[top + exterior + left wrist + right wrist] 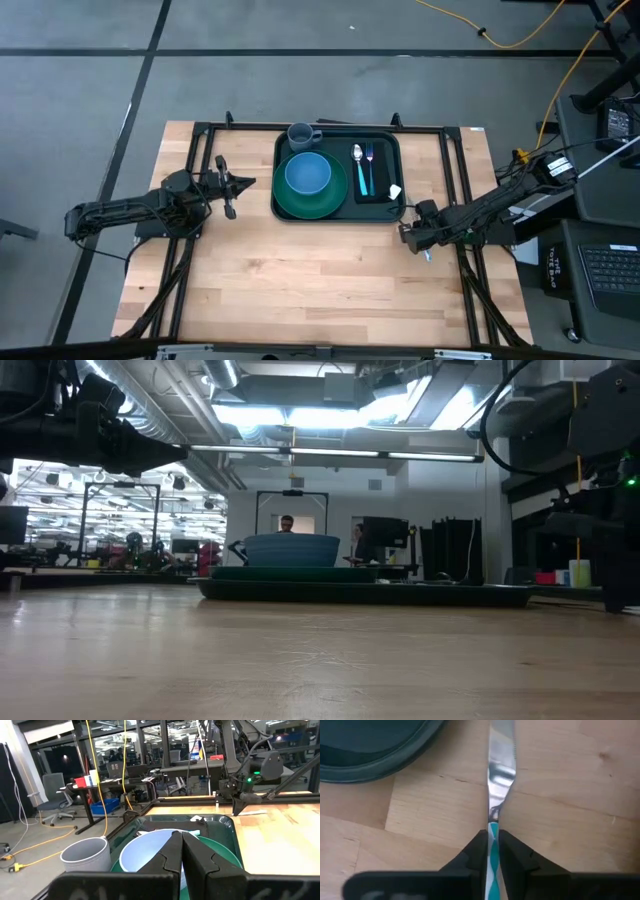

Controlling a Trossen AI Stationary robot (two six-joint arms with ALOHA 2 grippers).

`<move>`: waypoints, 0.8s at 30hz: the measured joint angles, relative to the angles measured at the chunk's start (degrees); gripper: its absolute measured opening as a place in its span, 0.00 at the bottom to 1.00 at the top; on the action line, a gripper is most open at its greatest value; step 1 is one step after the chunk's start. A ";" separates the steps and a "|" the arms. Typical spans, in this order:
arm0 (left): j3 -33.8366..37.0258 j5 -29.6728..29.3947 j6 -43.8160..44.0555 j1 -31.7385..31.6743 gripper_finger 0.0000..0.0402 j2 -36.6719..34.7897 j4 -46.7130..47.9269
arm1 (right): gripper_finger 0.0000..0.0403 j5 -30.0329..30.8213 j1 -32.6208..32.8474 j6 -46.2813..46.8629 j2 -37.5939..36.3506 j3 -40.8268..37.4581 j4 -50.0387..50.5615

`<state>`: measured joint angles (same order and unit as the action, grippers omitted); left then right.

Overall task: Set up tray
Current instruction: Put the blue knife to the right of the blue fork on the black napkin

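Tray (283, 145) sits at the far-centre of the wooden table (300, 270); all positions below are given relative to it

Already on the tray: green plate (310, 200) with a blue bowl (307, 174) resting on it, a grey mug (303, 135) at the tray's far-left corner, and a black napkin (372, 190) on its right side carrying a spoon (359, 165) and a fork (369, 160) side by side

Still off the tray: a knife (500, 775) with a teal-and-white striped handle, just off the tray's near-right corner

Right gripper (492, 847) is down at that knife, its jaws drawn in on either side of the handle and pinching it; the blade points away from the fingers. Whether the knife has left the wood cannot be told

Left gripper (180, 851) waits just left of the tray, jaws pressed together, holding nothing, aimed across the bowl

Judgement: setup mostly complete. Remaining is to bring the knife over the rim and lay it on the napkin beside the fork and spoon
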<state>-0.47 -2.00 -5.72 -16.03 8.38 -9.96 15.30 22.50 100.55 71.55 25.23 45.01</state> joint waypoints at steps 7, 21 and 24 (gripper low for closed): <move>0.00 0.02 0.00 0.02 0.01 0.00 0.01 | 0.06 -0.36 -0.02 4.19 0.00 0.00 0.33; 0.00 0.04 0.00 0.00 0.01 0.00 0.01 | 0.06 2.08 -0.04 5.69 -2.30 2.32 6.39; -0.02 0.06 0.00 0.01 0.01 0.00 -0.01 | 0.06 2.29 0.00 5.64 -3.37 2.52 7.09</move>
<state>-0.49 -1.93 -5.72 -16.01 8.38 -9.97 17.59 22.50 106.19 68.18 27.76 52.10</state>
